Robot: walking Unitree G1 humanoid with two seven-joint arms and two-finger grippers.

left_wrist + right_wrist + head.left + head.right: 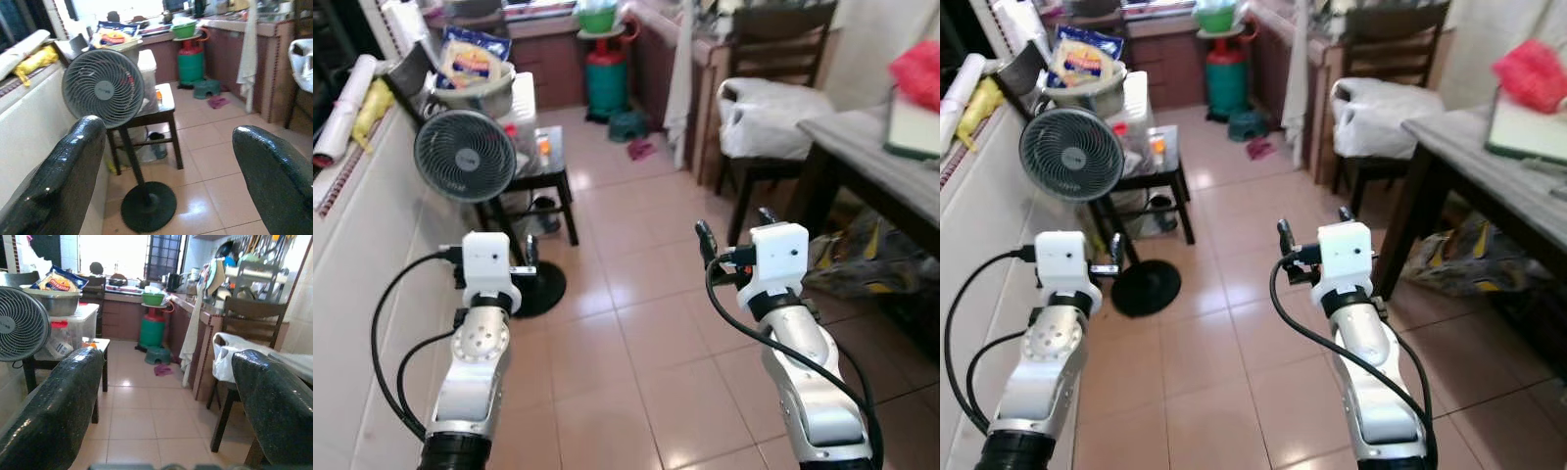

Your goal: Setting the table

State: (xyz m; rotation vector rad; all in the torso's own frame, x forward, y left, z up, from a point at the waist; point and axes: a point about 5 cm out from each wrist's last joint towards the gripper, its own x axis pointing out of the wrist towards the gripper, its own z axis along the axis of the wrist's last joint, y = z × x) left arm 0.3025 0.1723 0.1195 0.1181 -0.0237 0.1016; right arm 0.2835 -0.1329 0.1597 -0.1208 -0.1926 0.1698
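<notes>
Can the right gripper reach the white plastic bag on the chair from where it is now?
Probably not yet. The right gripper hangs open over bare floor tiles, while the white plastic bag sits on the chair well ahead. Nothing blocks the way, so stepping forward should do.

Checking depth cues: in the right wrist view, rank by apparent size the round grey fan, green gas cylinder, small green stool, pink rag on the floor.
1. Round grey fan, cropped and nearest, so inflated.
2. Green gas cylinder.
3. Small green stool.
4. Pink rag.
</notes>
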